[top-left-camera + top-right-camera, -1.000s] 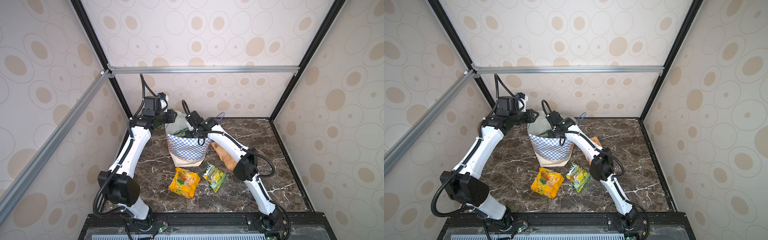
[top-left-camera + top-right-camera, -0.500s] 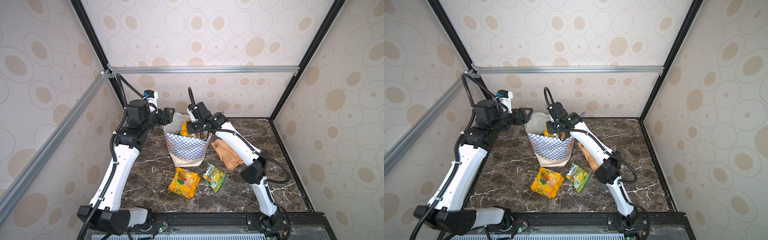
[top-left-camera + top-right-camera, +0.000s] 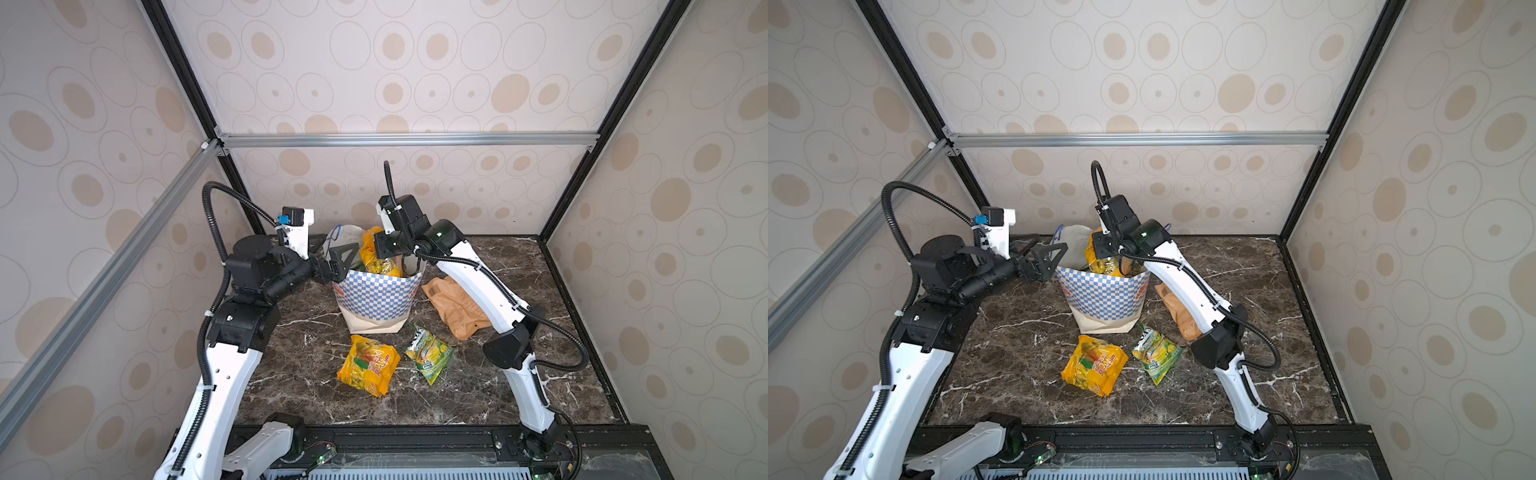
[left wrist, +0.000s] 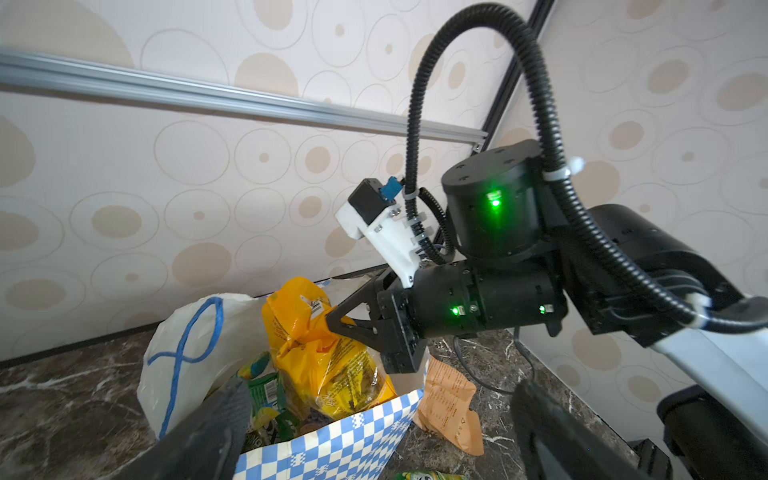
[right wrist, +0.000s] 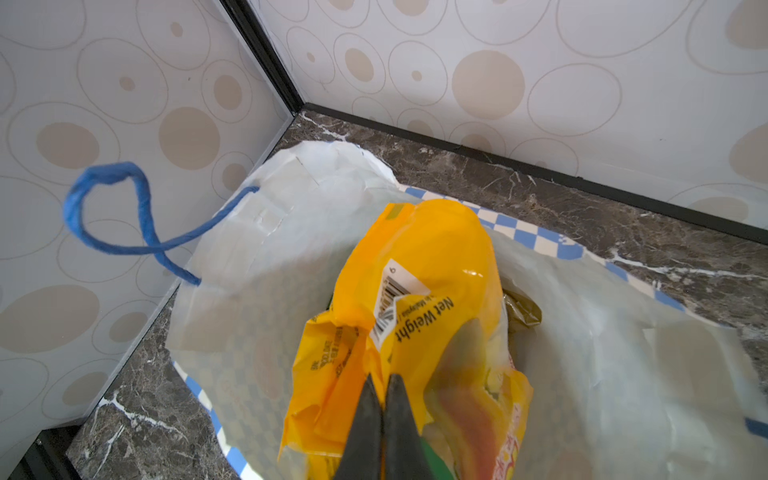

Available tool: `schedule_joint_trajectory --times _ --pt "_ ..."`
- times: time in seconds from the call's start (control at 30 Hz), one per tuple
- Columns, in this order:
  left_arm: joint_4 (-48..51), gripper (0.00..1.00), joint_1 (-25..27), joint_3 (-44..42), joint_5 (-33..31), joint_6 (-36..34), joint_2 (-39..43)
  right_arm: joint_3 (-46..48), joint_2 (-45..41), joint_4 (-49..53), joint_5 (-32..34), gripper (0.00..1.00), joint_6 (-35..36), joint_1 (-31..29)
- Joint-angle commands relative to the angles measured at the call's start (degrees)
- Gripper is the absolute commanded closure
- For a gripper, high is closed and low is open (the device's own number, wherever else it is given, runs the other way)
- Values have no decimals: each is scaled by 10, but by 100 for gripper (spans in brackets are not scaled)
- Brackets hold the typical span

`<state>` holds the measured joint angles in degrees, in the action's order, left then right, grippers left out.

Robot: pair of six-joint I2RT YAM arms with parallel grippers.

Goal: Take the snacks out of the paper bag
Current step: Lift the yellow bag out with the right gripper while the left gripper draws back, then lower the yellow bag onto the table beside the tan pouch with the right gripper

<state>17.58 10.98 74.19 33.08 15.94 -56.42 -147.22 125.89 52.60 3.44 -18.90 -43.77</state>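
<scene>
Top views: from high over the front edge, looking down and back; far off, taking in the whole tabletop [image 3: 299, 365].
Left wrist view: close, just beside the paper bag [image 4: 332, 444] rim, facing across it.
Right wrist view: very close, looking down into the paper bag.
Shared: paper bag and yellow packet [image 5: 436, 249] show in all four.

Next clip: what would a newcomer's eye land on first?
The right gripper is shut on a yellow-orange packet half out of the chequered paper bag. Beside the bag's rim the left gripper gapes open. Another yellow packet, a green-yellow packet and a tan pouch lie on the marble table before and right of it.
</scene>
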Motion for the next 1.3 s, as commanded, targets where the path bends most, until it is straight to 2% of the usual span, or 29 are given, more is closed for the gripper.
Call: schedule_joint_trajectory --times 0.0,0.13,0.43,0.67,0.8,0.97,1.27 --pt "-29 2 0 -4 63 -32 18 -29 -60 -53 10 100 9 -4" --pt "-44 2 2 -18 101 -41 39 -32 -89 -59 -1 100 3 -4" --pt "-48 2 17 -45 122 -45 66 -28 -173 -46 6 100 14 -5" --pt "-68 2 48 -78 102 -36 63 68 -279 -39 40 100 19 -5" --pt "-74 2 83 -108 83 -40 62 150 -354 -37 69 100 17 -5" --pt "-68 2 141 -137 48 -39 55 319 -474 -43 120 100 -4 -5" --pt "-96 2 237 -218 -32 0 56 592 -658 -4 232 100 -107 -5"
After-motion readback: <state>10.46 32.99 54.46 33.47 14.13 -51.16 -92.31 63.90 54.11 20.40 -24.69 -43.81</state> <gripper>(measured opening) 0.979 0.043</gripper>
